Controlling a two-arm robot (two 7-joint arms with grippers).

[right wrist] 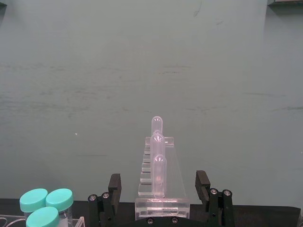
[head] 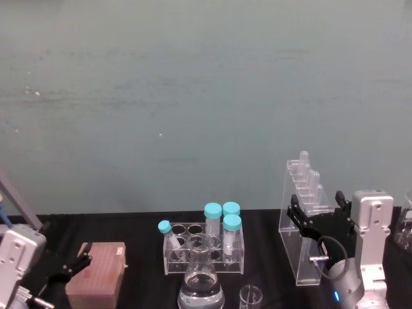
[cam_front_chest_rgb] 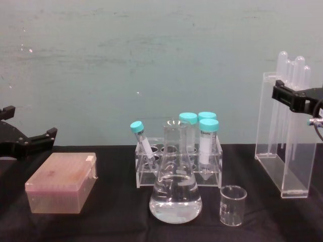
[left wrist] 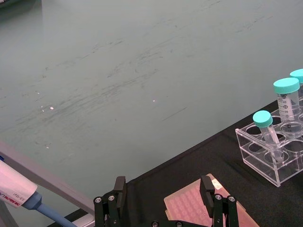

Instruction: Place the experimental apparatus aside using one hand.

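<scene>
Nearest the tabletop [cam_front_chest_rgb: 111,224] front edge, mid: conical flask [cam_front_chest_rgb: 175,199] w/ clear liquid, small beaker [cam_front_chest_rgb: 233,205] just beside it on the right, both untouched. Behind them is a low tube rack [cam_front_chest_rgb: 146,176] w/ teal-capped tubes, and a pink tip box [cam_front_chest_rgb: 60,185] sits toward the left edge. By the right edge stands the tall acrylic rack [cam_front_chest_rgb: 283,166], long test tubes upright in it.

Step in hand, as judged: pre-grasp on the tall rack. R gripper [right wrist: 158,183] sits at the rack's upper part, jaws apart, one each side, not clamped. Next move prob. calls for closing squarely on the thin walls, then a level lift & carry sideways so the tubes don't tip. Flask & beaker not yet moved.

L gripper [left wrist: 163,187] is by the tip box, jaws apart, idle.

R wrist view shows clear gaps btwn jaws & rack, which chest view can't. Chest view gives the grip height, near the rack top. L wrist view adds a pipette [left wrist: 16,195] off to the left
</scene>
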